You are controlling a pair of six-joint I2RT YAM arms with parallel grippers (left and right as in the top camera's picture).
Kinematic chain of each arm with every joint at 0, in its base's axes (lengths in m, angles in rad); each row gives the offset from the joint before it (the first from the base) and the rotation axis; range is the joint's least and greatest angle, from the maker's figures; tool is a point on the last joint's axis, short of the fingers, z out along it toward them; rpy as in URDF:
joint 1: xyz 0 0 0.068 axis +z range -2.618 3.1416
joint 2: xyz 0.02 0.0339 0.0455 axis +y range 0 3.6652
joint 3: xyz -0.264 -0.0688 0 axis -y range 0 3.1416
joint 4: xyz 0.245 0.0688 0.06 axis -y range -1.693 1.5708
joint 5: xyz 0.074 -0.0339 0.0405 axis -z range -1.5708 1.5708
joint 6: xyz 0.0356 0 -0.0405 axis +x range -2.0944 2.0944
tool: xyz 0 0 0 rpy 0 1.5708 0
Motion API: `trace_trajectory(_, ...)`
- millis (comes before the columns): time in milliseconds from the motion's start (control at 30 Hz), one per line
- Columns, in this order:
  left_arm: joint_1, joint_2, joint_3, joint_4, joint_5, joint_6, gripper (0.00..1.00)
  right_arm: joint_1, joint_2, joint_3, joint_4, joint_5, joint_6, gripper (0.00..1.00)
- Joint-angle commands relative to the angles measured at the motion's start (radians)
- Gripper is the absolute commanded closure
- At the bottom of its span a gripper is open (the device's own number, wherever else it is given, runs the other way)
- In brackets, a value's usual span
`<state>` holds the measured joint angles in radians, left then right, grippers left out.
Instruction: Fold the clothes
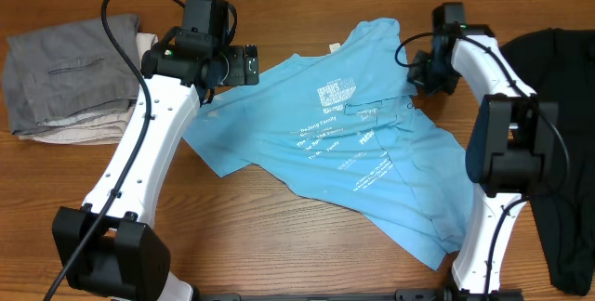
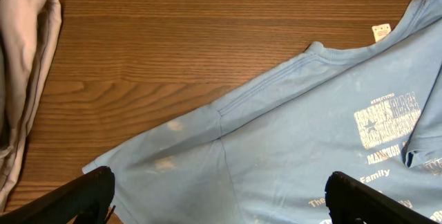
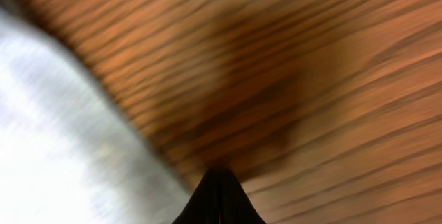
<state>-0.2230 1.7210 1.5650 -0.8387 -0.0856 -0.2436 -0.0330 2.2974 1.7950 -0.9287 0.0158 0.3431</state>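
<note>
- One light blue T-shirt (image 1: pixel 353 143), and it's lying open in the middle of the wooden table (image 1: pixel 279 236), printed side up.
- Its long axis runs on a slant. The collar sits at the far side near the centre, and the hem trails down toward the near right corner.
- One short sleeve points out to the near left, with its edge flat on the wood.
- White print (image 1: pixel 337 92) shows on the chest, with lines of white text below it. A small label (image 2: pixel 380 32) shows at the neck.
- The cloth is rumpled, and a flap on the right side is folded over the print.
- Two arms are in play. The left gripper (image 1: pixel 249 65) hangs over the shoulder and sleeve with its jaws wide apart and nothing between them.
- The right gripper (image 1: pixel 420 71) is by the shirt's far right edge with its jaws pressed together. Its own camera is badly blurred, and no cloth shows in the pinch.
- One grey pile (image 1: pixel 65 73) of folded clothes sits at the far left.
- One black garment (image 1: pixel 558 152) lies along the right edge.
</note>
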Motion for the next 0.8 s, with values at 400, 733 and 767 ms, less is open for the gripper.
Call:
trace_trajectory(400, 0.0, 0.002, 0.001, 0.002, 0.009, -0.007, 0.0, -0.142, 0.02, 0.001, -0.089, -0.354, -0.019, 0.69)
trace_trajectory(733, 0.0, 0.002, 0.001, 0.002, 0.009, -0.007, 0.0, -0.088, 0.02, -0.023, -0.167, -0.454, 0.054, 0.63)
trace_trajectory(767, 0.0, 0.002, 0.001, 0.002, 0.009, -0.007, 0.0, -0.083, 0.02, -0.026, -0.159, -0.455, 0.063, 0.63)
